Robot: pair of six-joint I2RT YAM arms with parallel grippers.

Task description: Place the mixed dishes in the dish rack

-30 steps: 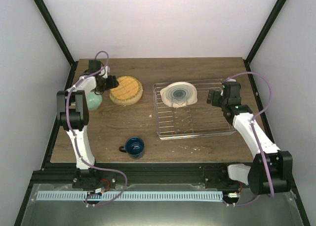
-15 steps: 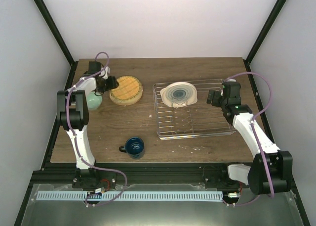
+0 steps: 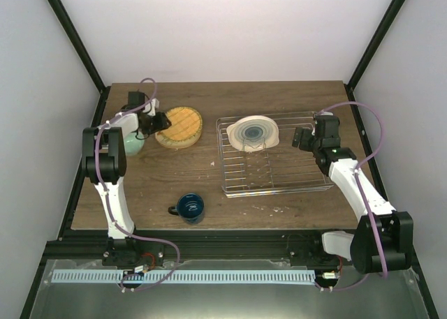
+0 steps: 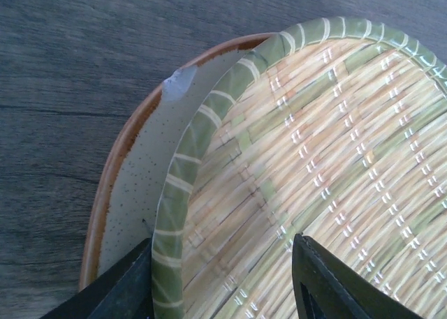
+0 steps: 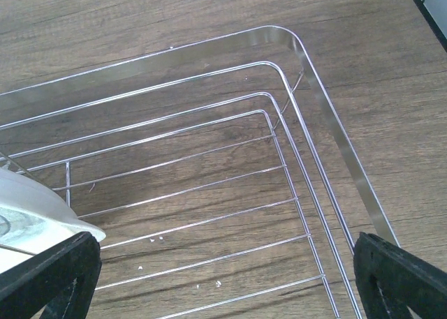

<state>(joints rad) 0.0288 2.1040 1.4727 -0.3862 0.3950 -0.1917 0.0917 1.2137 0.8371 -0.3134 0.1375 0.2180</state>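
One plate (image 3: 254, 132) in the rack (image 3: 307, 183); stack (image 3: 183, 129), bowl (image 3: 133, 145), mug (image 3: 189, 206) left; left tool (image 3: 156, 121) straddles the stack's rim, grip unclear; right tool (image 3: 302, 137) released.

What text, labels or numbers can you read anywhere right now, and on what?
None: no words, brands or numbers show in any view. The yellow-orange plate carries only a woven pattern, the racked plate only teal rings; the mug and dish rack look unmarked.
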